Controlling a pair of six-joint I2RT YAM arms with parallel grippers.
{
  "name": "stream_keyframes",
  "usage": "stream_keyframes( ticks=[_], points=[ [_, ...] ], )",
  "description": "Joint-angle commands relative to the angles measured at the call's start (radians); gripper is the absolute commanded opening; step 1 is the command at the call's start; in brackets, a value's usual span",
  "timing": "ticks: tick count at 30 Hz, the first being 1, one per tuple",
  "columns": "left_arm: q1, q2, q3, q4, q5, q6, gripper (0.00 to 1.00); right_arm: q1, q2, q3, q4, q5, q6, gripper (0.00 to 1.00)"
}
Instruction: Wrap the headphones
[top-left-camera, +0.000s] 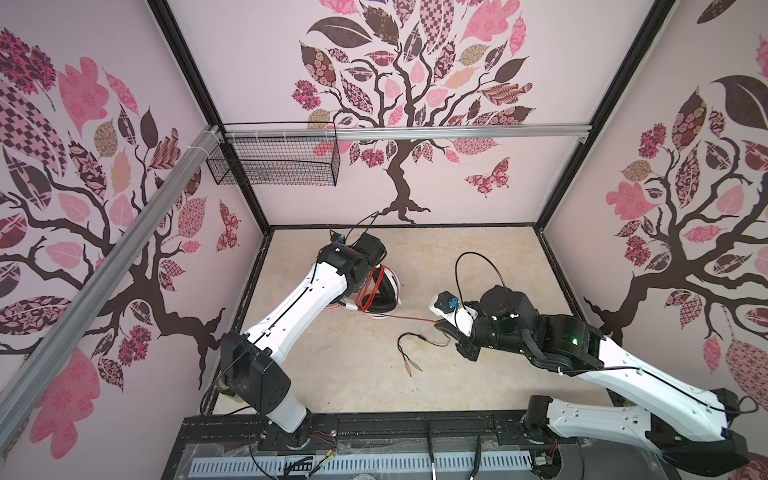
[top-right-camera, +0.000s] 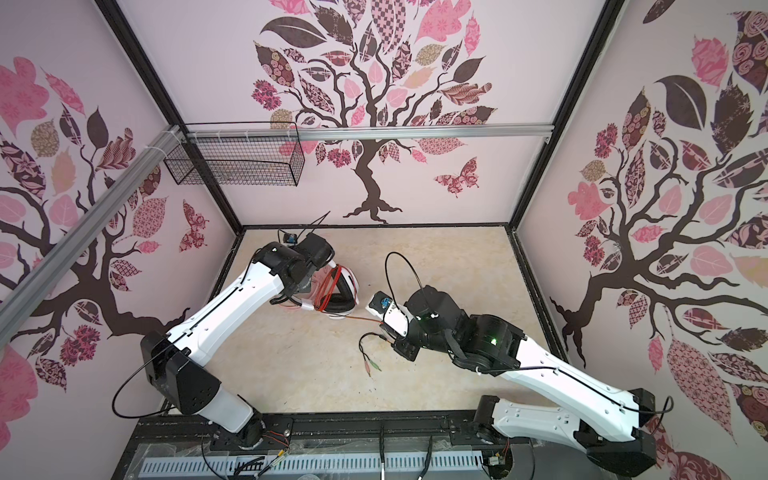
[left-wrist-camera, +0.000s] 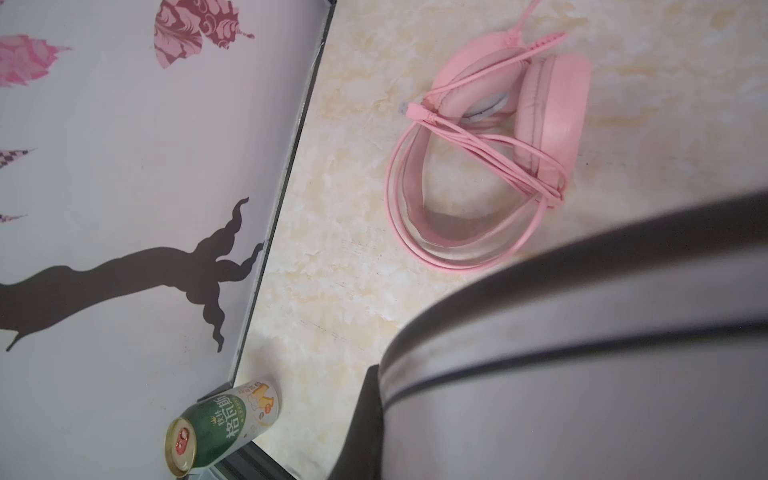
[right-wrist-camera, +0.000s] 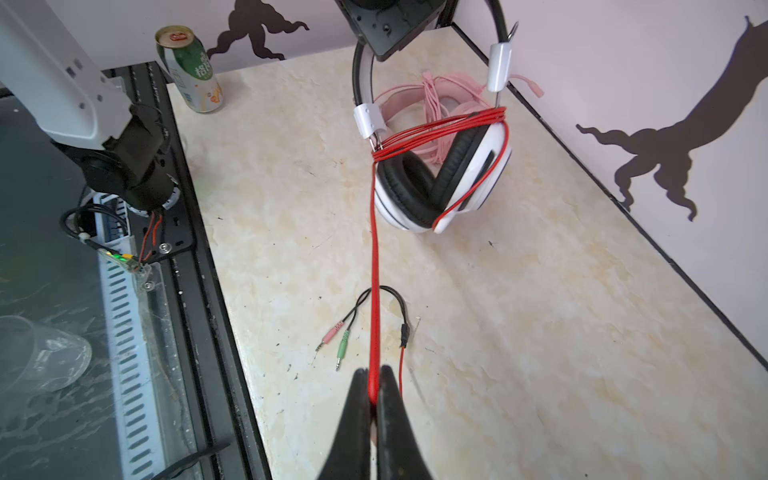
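The white-and-black headphones hang over the table, with several turns of red cable round the ear cups. My left gripper is shut on their headband, which fills the left wrist view as a blur. My right gripper is shut on the red cable, which runs taut from the headset to the jaws. The cable's black split end with pink and green plugs lies slack on the table. The pink headphones lie behind with their pink cable looped over them.
A green drink can stands in the table's near left corner. A black wire basket hangs on the back wall rail. A clear plastic cup lies beyond the black front rail. Walls close in three sides.
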Motion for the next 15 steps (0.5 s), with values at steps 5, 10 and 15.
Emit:
stream_keyframes(
  ticks=[5,10,15],
  points=[
    [-0.055,-0.185,-0.163,0.177,0.160,0.255,0.00,-0.011,0.033,0.028,0.019,0.104,-0.037,0.00],
    [-0.131,-0.269,-0.206,0.182,0.205,0.293,0.00,-0.111,0.060,0.009,0.081,-0.006,-0.040,0.00],
    [-0.193,-0.284,-0.205,0.149,0.222,0.276,0.00,-0.145,0.105,0.038,0.121,0.002,-0.041,0.00]
  ],
)
